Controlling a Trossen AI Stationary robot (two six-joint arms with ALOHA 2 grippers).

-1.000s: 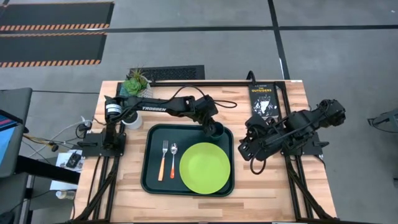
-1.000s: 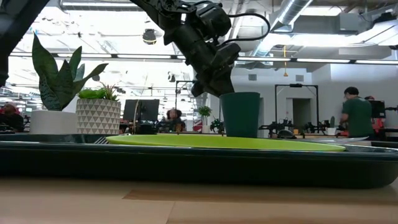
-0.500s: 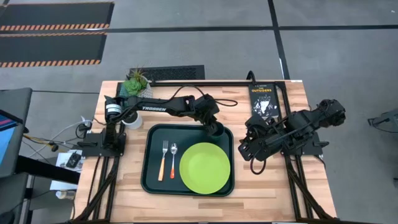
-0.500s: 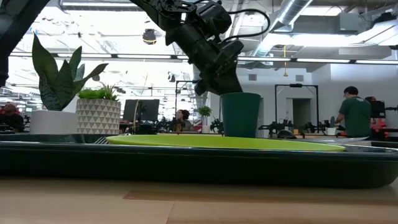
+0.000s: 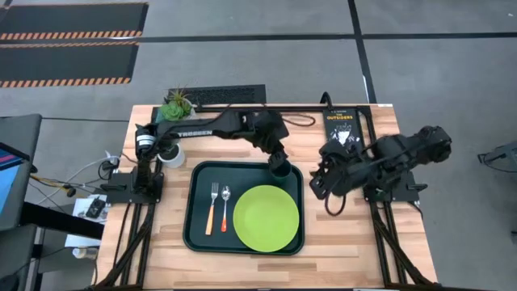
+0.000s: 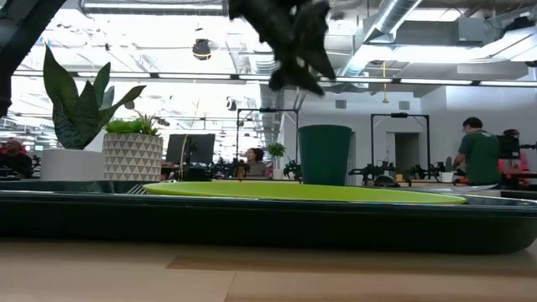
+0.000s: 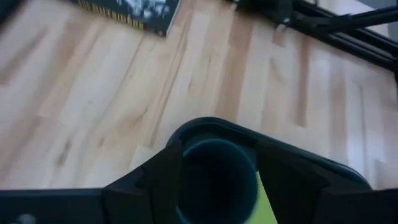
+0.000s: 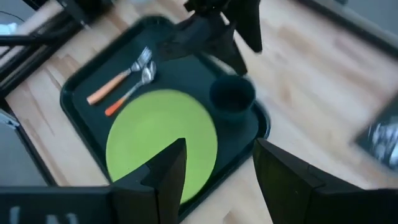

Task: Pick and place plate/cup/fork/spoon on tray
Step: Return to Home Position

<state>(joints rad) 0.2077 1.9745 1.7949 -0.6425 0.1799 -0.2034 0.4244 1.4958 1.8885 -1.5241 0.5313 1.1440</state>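
Over the far right corner of the tray, the left end effector hangs just above the cup, with its fingers spread apart and nothing held between them. The cup stands upright on the tray, and in the low view there is clear air between its rim and the fingers. It sits close to the far edge of the plate; from these views I cannot tell if the two touch. The plate lies flat on the right side of the tray. The fork and the spoon lie side by side on the left part of the tray, near the plate but not on it. So all four things look to be on the tray, and the job seems almost done. The best move now is to lift the left arm straight up first, so a finger does not catch the cup rim and tip it. Only when it is well clear should it swing away to the side. The right end effector waits over the tabletop, to the right of the tray and near a black book, with fingers apart and empty. It should stay put so the arms do not bump. A potted plant stands at the far left, well away.
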